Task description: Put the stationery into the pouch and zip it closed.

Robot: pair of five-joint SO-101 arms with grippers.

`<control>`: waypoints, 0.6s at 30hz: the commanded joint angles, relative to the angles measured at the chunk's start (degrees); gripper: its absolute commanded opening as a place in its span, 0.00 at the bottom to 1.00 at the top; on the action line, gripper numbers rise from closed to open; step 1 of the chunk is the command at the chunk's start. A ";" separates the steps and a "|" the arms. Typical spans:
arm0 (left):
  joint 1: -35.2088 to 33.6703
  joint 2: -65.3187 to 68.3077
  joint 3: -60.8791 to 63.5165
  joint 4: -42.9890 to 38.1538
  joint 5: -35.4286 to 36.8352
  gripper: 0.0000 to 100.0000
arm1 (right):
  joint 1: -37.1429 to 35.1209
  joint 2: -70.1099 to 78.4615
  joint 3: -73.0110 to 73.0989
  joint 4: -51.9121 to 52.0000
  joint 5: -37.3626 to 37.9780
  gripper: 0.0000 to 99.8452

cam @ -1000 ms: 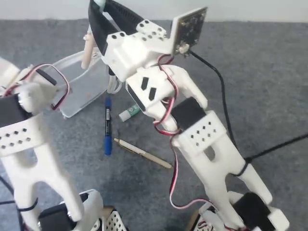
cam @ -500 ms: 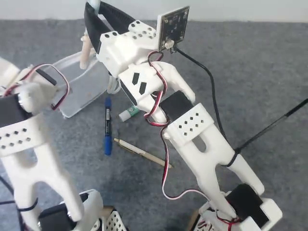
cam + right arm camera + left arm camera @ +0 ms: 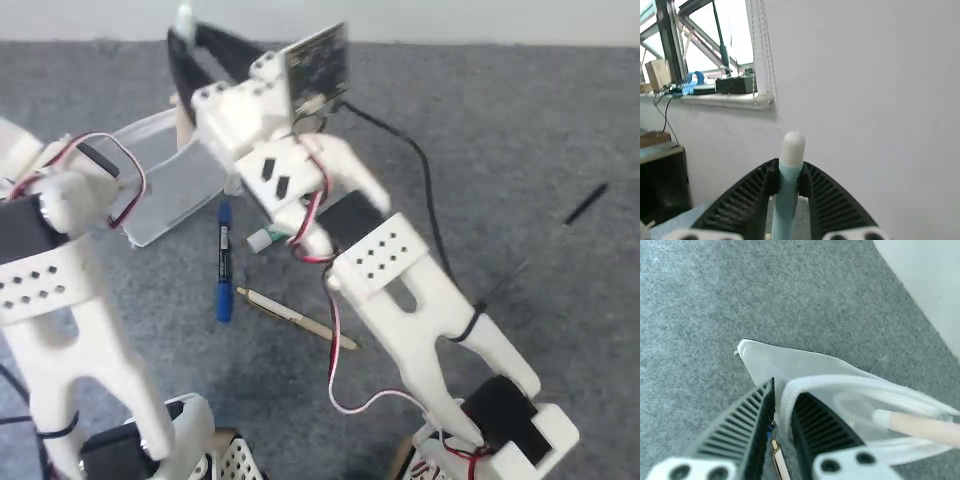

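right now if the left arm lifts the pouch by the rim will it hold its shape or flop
Probably floppy and light: the pouch looks like thin translucent film, and the left end effector pinches one spot of its rim. The beige pen leaning inside could shift or slide out if it sags.

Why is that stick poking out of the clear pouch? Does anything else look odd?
The tan stick juts from the open mouth of the pouch, so the zip likely cannot close. A blue marker and a tan pen lie loose on the carpet.
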 commanded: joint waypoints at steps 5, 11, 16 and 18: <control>-0.09 -0.44 -0.31 -0.35 -0.44 0.01 | -2.59 -1.27 2.29 -1.27 8.26 0.01; -0.09 -0.44 -0.31 -0.35 -0.44 0.01 | -2.59 -1.27 2.37 -0.75 8.53 0.01; -0.09 -0.35 -0.31 -0.35 -0.44 0.01 | -2.59 -1.27 2.37 -0.31 8.62 0.01; -0.09 -0.35 -0.31 -0.35 -0.44 0.01 | -2.59 -1.36 2.37 2.07 8.62 0.01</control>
